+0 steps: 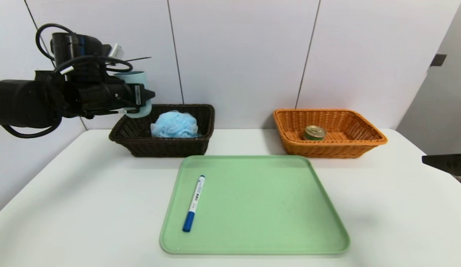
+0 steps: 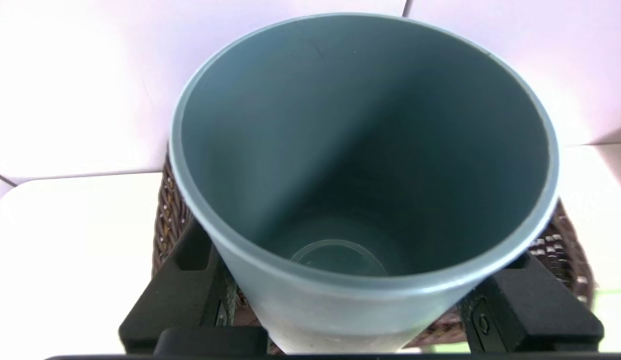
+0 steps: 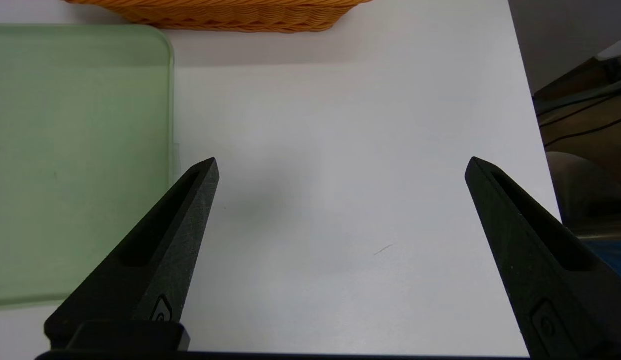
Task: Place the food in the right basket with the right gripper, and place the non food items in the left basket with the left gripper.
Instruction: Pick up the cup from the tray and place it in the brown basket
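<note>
The white desk meets pale panels at its far edge. In my left jaws I grip the cup upright, above the dark basket's left end; lowering is next. My right jaws wait wide near the desk's right edge.

From my station I saw a pale panelled wall behind a white table, its panels divided by thin dark seams that ran at a slant. The tabletop's far corners were rounded, and soft shadows lay on it. To the right I saw a grey surface with a small dark fitting on it. Past the table's right edge, dark cables hung over a brownish area I couldn't make out. The light looked bright, strongest on the wall.
</note>
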{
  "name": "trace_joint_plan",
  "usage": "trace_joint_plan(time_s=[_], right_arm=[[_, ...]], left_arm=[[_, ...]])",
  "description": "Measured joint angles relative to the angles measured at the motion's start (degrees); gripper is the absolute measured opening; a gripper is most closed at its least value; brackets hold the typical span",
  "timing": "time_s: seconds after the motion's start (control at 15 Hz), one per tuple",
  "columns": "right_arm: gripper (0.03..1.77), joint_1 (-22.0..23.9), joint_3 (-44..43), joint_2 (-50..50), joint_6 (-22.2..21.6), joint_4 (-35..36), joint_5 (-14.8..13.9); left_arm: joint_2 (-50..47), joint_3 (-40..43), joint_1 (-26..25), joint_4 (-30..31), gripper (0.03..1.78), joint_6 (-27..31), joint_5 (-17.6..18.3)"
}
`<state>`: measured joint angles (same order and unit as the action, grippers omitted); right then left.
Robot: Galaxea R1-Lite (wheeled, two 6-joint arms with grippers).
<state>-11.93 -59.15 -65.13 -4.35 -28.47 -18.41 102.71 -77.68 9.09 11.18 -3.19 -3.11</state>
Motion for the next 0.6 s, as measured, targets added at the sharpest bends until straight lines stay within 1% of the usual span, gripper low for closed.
trace_joint_plan(time_s=[0.13, 0.33, 0.6], right_arm=[[1.70, 0.0, 0.0, 0.1, -0.1, 0.0, 0.0], [1.70, 0.1, 0.0, 0.3, -0.1, -0.1, 0.0], [1.70, 0.1, 0.1, 0.3, -0.1, -0.1, -0.1]], left_arm=[[2.5, 0.5, -1.3, 2.2, 1.15, 0.1, -0.1], [5.4, 0.8, -1.6, 5.2, 1.15, 0.4, -0.1], [7.6, 1.0, -1.8, 5.7, 1.15, 0.4, -0.2]])
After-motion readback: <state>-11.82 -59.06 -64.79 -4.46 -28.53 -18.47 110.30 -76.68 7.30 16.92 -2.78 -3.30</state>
